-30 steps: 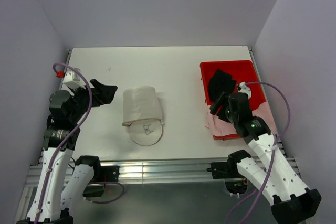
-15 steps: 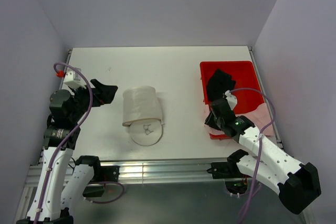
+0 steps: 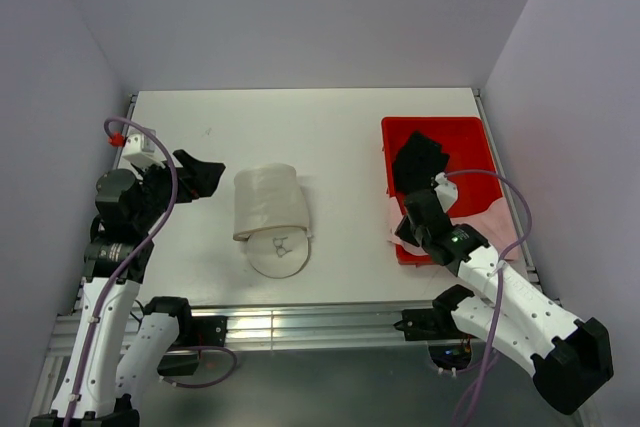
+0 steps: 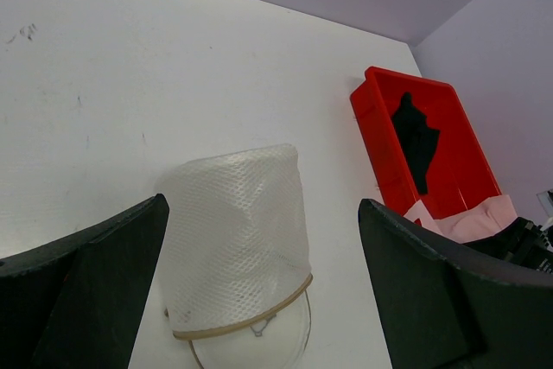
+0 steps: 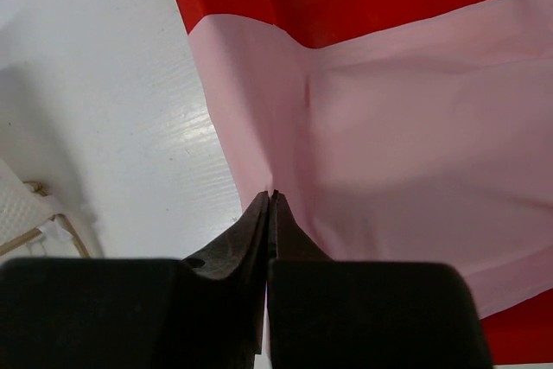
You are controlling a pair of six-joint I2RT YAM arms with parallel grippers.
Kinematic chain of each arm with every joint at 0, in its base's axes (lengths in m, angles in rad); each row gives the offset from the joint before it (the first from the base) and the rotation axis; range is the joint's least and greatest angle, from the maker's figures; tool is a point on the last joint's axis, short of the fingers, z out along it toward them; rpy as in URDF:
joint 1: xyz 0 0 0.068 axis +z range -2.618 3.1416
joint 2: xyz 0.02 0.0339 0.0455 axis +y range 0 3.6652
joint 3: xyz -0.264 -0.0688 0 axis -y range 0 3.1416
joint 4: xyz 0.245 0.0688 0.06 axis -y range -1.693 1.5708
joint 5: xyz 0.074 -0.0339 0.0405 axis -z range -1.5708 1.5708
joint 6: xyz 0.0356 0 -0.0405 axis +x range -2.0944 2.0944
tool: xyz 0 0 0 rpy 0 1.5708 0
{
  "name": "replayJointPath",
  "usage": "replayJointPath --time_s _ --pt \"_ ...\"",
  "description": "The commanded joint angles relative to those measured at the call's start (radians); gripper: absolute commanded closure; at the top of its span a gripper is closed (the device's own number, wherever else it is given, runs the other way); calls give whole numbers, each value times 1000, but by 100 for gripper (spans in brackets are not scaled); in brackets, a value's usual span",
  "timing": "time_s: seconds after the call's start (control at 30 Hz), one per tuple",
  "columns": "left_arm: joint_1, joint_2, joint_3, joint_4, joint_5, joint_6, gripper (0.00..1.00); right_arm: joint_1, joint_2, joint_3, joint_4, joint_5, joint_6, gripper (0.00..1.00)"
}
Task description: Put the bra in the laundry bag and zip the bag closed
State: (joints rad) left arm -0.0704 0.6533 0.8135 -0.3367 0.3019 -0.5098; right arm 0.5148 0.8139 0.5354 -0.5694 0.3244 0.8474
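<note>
The bra [image 5: 389,144] is pale pink fabric draped over the near left corner of the red bin, a little of it showing beside my arm [image 3: 393,230]. My right gripper [image 5: 272,194] is shut on its left edge, and the cloth puckers toward the tips; from above the gripper [image 3: 405,230] sits at that bin corner. The laundry bag [image 3: 270,205] is a white mesh pouch lying mid-table, its round face [image 3: 280,249] toward me. It also fills the left wrist view, the laundry bag [image 4: 242,231] framed between wide-apart fingers. My left gripper [image 3: 196,178] hangs open to the bag's left.
The red bin [image 3: 430,124] stands at the right of the table with a black garment [image 3: 420,159] in it. The same bin [image 4: 380,140] and black garment [image 4: 416,136] show in the left wrist view. Side walls rise close on both sides.
My right arm swung left and down to the bin's near left corner and its jaws closed on the pink fabric. The left arm and the bag stayed put.
</note>
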Motion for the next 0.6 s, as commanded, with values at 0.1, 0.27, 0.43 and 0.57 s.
replayJointPath --time_s 0.1,0.27,0.43,0.57 --pt "7 14 1 47 20 5 1 4 -13 15 -36 61 22 100" --pt "-3 83 21 -8 -24 27 1 4 -64 60 -79 82 30 100" --pt "-78 146 41 -35 -99 28 2 2 -119 135 -147 117 22 100" --pt "-173 233 72 -73 -208 17 2 1 -140 236 -213 159 -1 100"
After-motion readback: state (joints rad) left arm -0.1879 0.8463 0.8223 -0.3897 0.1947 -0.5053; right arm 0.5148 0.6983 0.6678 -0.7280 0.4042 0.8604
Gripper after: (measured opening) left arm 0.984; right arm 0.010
